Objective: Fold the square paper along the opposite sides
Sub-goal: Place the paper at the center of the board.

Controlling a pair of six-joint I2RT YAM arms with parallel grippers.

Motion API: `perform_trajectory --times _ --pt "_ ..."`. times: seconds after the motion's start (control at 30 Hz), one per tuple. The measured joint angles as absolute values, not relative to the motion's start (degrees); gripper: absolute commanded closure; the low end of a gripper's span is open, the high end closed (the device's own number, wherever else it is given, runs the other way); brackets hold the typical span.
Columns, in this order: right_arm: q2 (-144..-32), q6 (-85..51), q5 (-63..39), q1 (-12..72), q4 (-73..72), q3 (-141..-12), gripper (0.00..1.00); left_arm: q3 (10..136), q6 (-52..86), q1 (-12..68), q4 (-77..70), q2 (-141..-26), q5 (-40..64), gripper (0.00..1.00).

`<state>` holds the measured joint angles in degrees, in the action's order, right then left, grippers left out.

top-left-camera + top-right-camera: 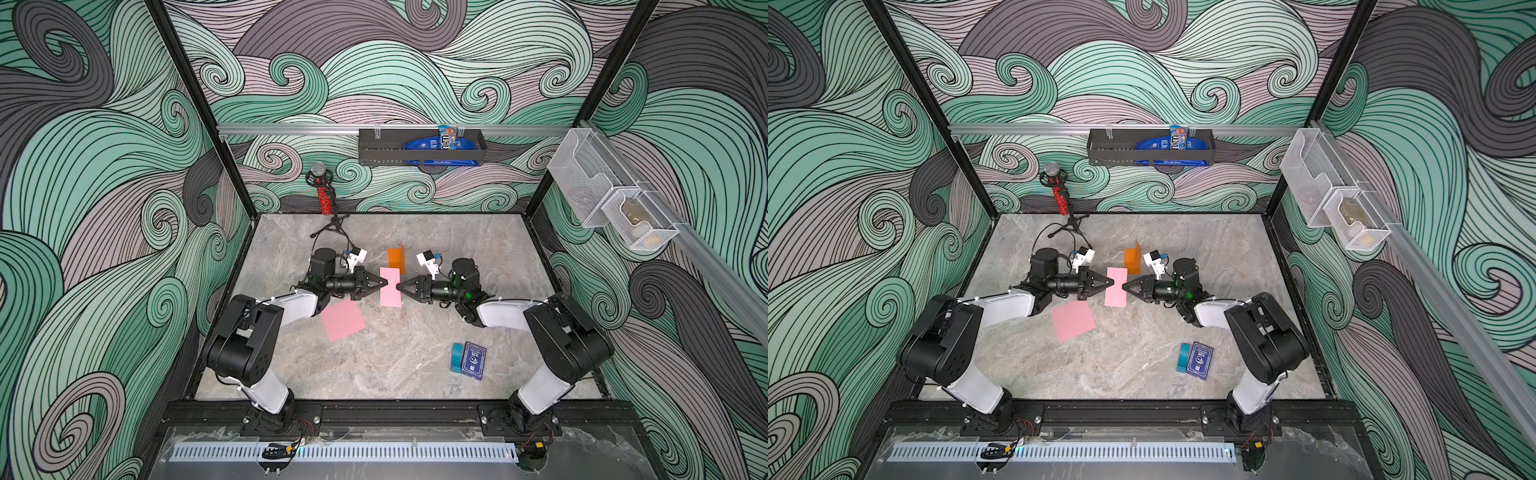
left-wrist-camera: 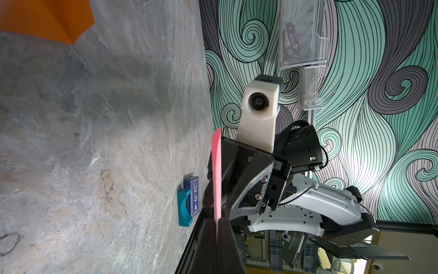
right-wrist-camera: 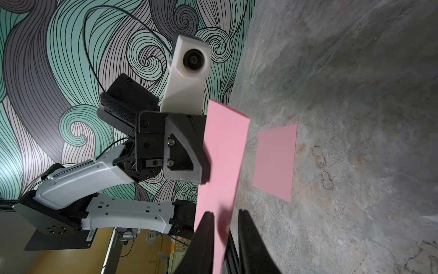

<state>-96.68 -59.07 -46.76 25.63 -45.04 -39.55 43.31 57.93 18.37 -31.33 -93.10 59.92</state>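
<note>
Nearest the lens, along the near edge: slotted strip (image 1: 340,451) and both arm bases, well clear of the work. Further in, mid-table and raised off the table (image 1: 415,382): pink paper (image 1: 390,293), roughly level, showing as a narrow rectangle with its long side running near to far. Likely already doubled over, though not certain from these views.

Pinched at the left edge by the left gripper (image 1: 385,284), pads pressed together on the sheet, seen edge-on from the left wrist. Straddled at the right edge by the right gripper (image 1: 400,286): from the right wrist, fingers (image 3: 204,239) standing slightly apart with paper between, no squeeze visible. Taken from opposite sides, probably to keep the sheet taut and the edges matched for creasing.

Flat at near left, close by the left forearm: second pink square (image 1: 343,320). Standing just beyond the held sheet: orange folded paper (image 1: 396,257), close enough to brush if pushed farther. At near right, well apart: card box (image 1: 473,360) beside teal block (image 1: 457,357). Far left: microphone stand (image 1: 328,208). Open room mainly toward the near middle.
</note>
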Motion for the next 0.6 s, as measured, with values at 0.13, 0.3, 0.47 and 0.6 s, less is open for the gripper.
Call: perform_trajectory --times 0.13,0.3,0.47,0.6 --pt "-96.7 -60.1 -47.1 25.6 -46.5 -39.6 1.0 43.3 58.2 18.3 -31.9 -92.7 59.9 1.0" --pt "-96.7 -61.6 -47.5 25.3 -48.7 -39.4 1.0 42.9 58.3 17.7 -32.4 -92.5 59.9 1.0" --pt "-96.7 -61.5 -48.3 25.3 -48.2 -39.4 1.0 42.2 58.2 17.5 -32.6 -92.1 59.9 1.0" --pt "-96.7 -60.0 -48.6 25.3 -46.1 -40.1 1.0 42.2 57.2 17.5 -31.6 -91.7 59.9 0.74"
